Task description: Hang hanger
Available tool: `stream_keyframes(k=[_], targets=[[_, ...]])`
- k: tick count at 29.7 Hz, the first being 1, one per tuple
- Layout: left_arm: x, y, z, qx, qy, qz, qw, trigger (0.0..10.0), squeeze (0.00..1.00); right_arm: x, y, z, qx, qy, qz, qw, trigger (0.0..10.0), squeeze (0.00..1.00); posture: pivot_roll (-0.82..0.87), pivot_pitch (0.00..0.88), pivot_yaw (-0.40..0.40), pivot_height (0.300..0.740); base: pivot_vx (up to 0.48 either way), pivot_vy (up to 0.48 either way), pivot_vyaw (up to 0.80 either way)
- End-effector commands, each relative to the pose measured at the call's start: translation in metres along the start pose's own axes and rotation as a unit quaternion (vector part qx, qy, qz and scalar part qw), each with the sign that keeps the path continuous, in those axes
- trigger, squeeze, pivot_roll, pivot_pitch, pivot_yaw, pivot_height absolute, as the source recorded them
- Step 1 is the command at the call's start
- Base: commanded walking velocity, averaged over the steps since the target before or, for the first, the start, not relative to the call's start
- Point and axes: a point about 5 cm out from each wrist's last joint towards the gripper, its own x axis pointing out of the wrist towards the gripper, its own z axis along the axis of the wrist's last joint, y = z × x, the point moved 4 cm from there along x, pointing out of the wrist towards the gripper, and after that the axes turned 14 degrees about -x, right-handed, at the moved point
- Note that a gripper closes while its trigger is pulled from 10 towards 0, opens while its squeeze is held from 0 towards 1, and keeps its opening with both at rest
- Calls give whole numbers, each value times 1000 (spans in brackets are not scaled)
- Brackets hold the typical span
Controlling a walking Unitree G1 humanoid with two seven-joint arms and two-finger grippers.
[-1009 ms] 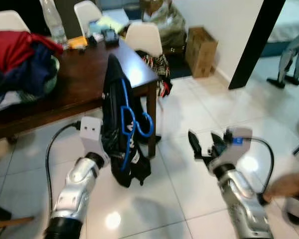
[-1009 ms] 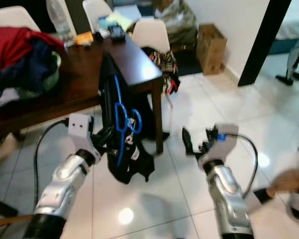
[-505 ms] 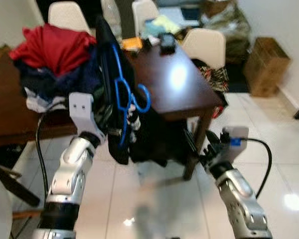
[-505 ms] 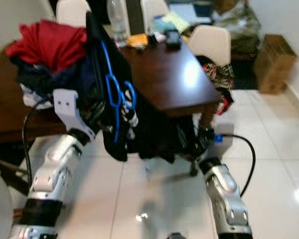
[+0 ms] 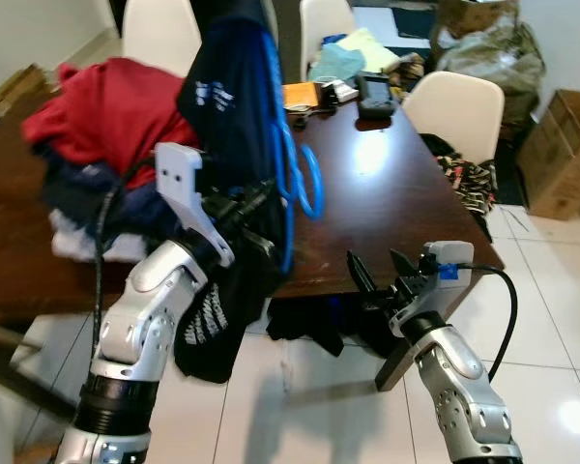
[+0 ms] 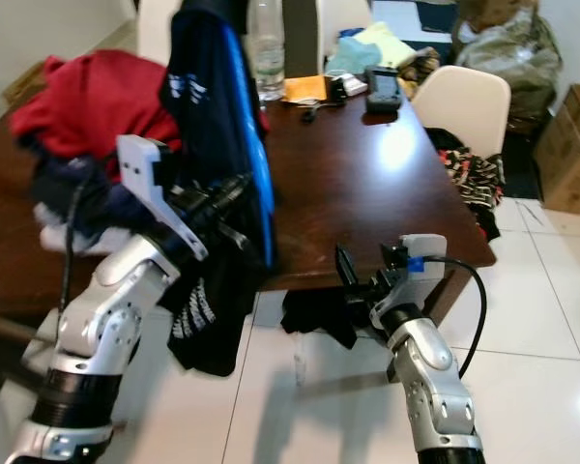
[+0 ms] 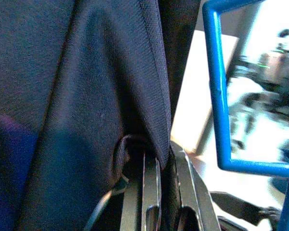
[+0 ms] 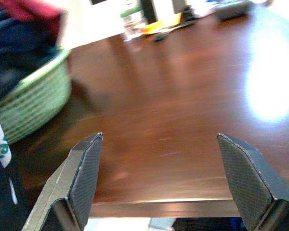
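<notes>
Transport is under way: left gripper (image 5: pixel 256 208), clamped on the dark-shirted blue hanger (image 5: pixel 292 174), lifts it toward 12 o'clock, needing a rail, while right gripper (image 5: pixel 379 280) idles, jaws apart.

We see two silver, rounded metal arms with black collars at the lower joints. The left tool (image 5: pixel 256 208) has black fingers and a white camera bracket with two small holes, fed by a black cable. The right tool (image 5: pixel 379 275) has textured black fingertips (image 8: pixel 84 168), a white block with a blue tag, and a looping black cable.
</notes>
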Motion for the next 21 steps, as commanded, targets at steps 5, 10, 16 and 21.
stream_keyframes(k=[5,10,16,21], targets=[[4,-16,-16,-34,17,-22,999,10000,0,-7,-7,-11,0,22,-14,1000,10000,0,29,146,38,740,0,0,-800],[4,-11,-13,-43,12,-2,999,10000,0,-7,-6,-11,1,23,-11,1000,10000,0,29,146,38,740,0,0,-800],[3,7,-4,-33,-6,45,998,10000,0,-7,-5,-11,2,22,-8,1000,10000,0,29,144,36,740,0,0,-745],[-1,26,-1,-5,-10,101,995,10000,0,-7,-3,-10,0,17,-4,1000,10000,0,29,144,36,740,0,0,-188]])
